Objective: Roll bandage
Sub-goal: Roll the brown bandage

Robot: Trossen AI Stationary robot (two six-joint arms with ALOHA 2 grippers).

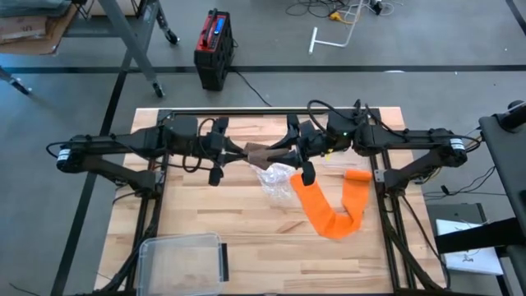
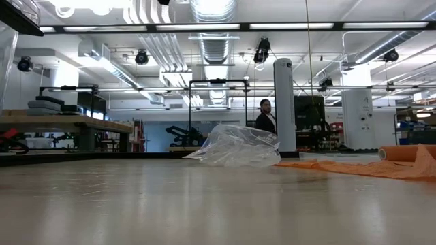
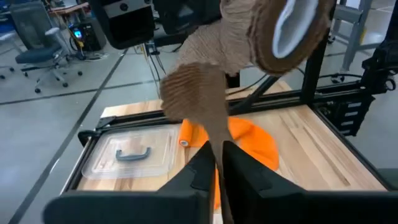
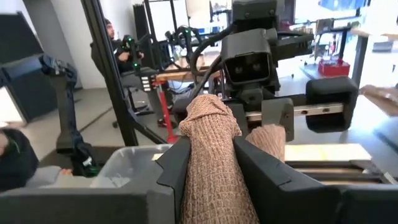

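Above the bench (image 1: 197, 205), just behind the crumpled plastic bag (image 1: 275, 178), the right tool (image 4: 211, 163) clamps the brown bandage roll (image 4: 210, 155) while the left tool (image 3: 217, 163) is pinched shut on its loose tail (image 3: 198, 93), seemingly keeping it taut for winding.

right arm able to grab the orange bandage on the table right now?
Probably not yet. The right gripper is shut on the brown bandage roll, held above the table, and the left gripper pinches its loose end. The orange bandage lies unobstructed below.

Lab: ceiling ducts (image 2: 211, 27), workbench (image 2: 61, 126)
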